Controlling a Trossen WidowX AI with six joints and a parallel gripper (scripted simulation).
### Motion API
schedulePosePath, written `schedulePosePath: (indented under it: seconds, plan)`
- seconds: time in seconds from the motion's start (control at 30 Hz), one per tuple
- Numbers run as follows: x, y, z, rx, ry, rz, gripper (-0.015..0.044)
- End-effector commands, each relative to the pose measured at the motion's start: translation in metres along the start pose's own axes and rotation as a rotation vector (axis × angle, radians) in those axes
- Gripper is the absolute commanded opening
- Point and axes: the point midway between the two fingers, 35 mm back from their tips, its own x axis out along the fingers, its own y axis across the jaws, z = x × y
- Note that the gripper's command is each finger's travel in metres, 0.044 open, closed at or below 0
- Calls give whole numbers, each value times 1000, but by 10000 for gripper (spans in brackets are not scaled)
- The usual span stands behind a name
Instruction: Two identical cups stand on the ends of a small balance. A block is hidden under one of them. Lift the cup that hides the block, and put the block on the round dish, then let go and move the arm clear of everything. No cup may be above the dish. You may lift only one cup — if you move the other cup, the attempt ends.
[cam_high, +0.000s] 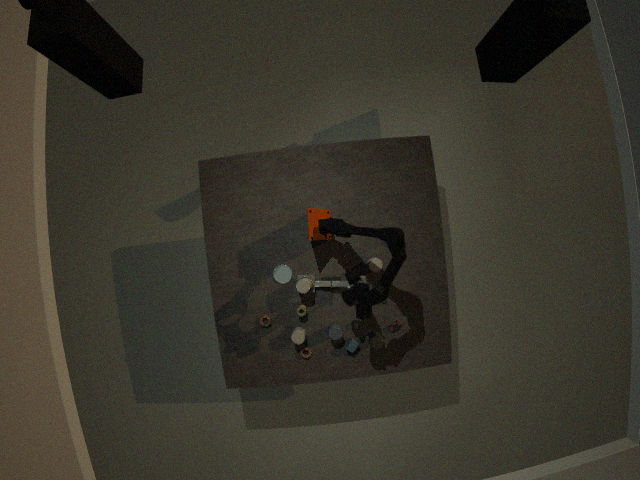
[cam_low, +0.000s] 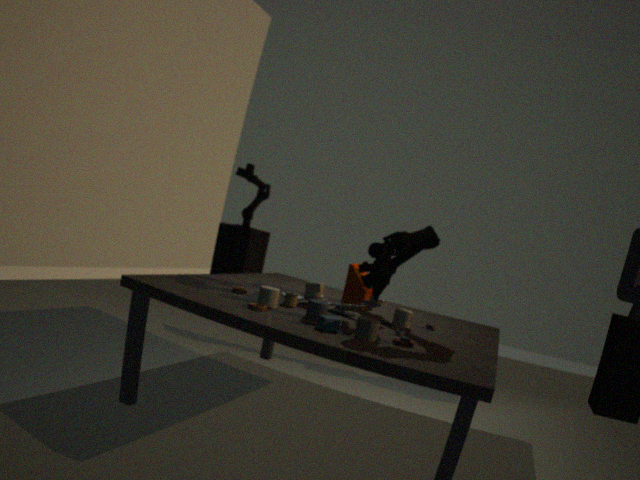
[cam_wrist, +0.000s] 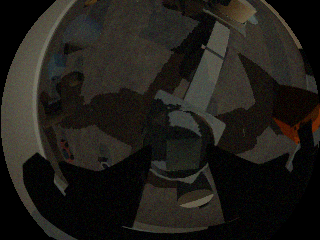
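The small balance (cam_high: 325, 283) (cam_wrist: 210, 54) lies across the middle of the table. A pale cup (cam_high: 303, 285) (cam_wrist: 236, 3) stands on its left end. A dark teal block (cam_wrist: 183, 146) sits bare on the other end. My gripper (cam_high: 360, 289) (cam_wrist: 179, 150) hangs low over that end, open, with a finger on each side of the block; I cannot tell if the fingers touch it. In the overhead view the gripper hides the block. A second pale cup (cam_high: 375, 264) stands on the table just beyond the gripper. The round pale dish (cam_high: 282, 273) lies left of the balance.
Nearer the table's front stand more cups (cam_high: 298, 334) (cam_high: 336, 330), three small rings (cam_high: 265, 320) (cam_high: 301, 310) (cam_high: 306, 352), a blue cube (cam_high: 352, 345) and a small red thing (cam_high: 395, 325). The orange arm base (cam_high: 316, 221) (cam_low: 355, 285) is behind the balance.
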Motion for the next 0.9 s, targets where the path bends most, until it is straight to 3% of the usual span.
schedulePosePath:
  seconds: [0.0,0.1,0.2,0.53,0.67,0.87]
  plan:
    - [8,-2,-2,6,9,-4,260]
    - [10,-2,-2,6,9,-4,260]
    - [10,-2,-2,6,9,-4,181]
    - [10,-2,-2,6,9,-4,115]
    - [3,-1,-1,6,7,-4,10]
    - [-28,1,2,7,2,-6,0]
